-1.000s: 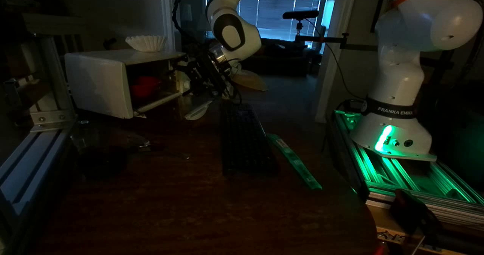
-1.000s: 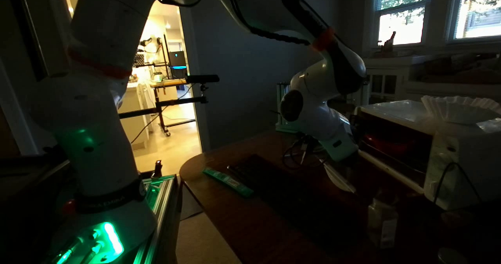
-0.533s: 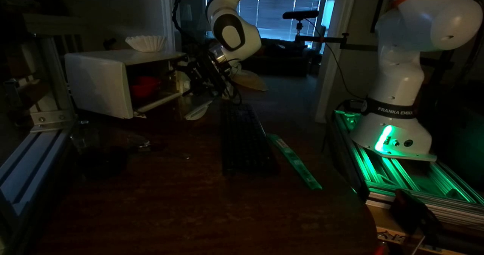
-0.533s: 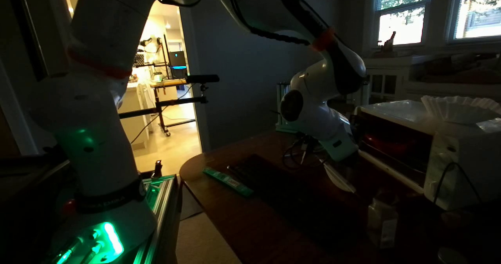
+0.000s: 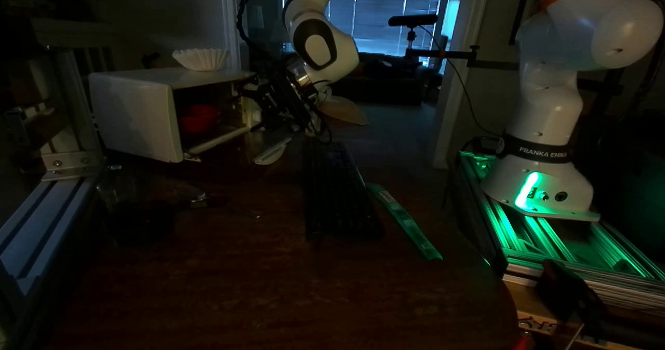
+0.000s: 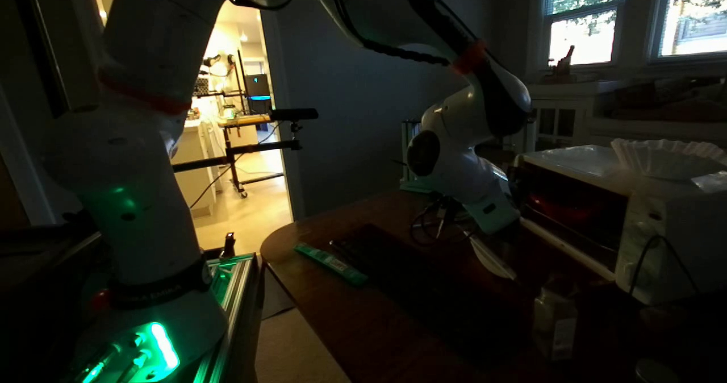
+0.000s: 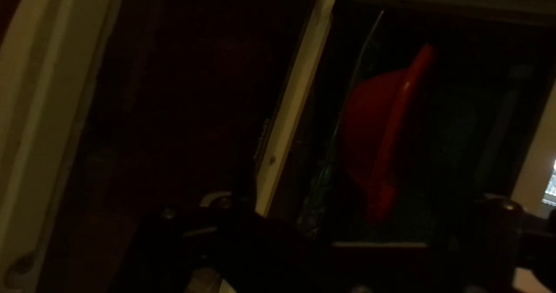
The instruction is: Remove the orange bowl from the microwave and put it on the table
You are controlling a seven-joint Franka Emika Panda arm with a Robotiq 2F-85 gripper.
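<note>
Spread wide before the boxy white microwave (image 5: 134, 115) at left in an exterior view, the black two-fingered claw (image 5: 249, 111) probably needed a slow, straight reach to straddle the near rim of the round red-orange bowl (image 7: 378, 125) inside.

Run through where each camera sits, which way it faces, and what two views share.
In an exterior view: beside the table, facing across it to a distant window; arm, base and pincer show.
In an exterior view: seemingly opposite, facing a lit doorway; arm and base show, pincer too dark to tell.
Wrist view: at the arm's end, facing into the microwave at the orange bowl; pincer along the bottom.
Both exterior views share the microwave and base, with their sides swapped.
</note>
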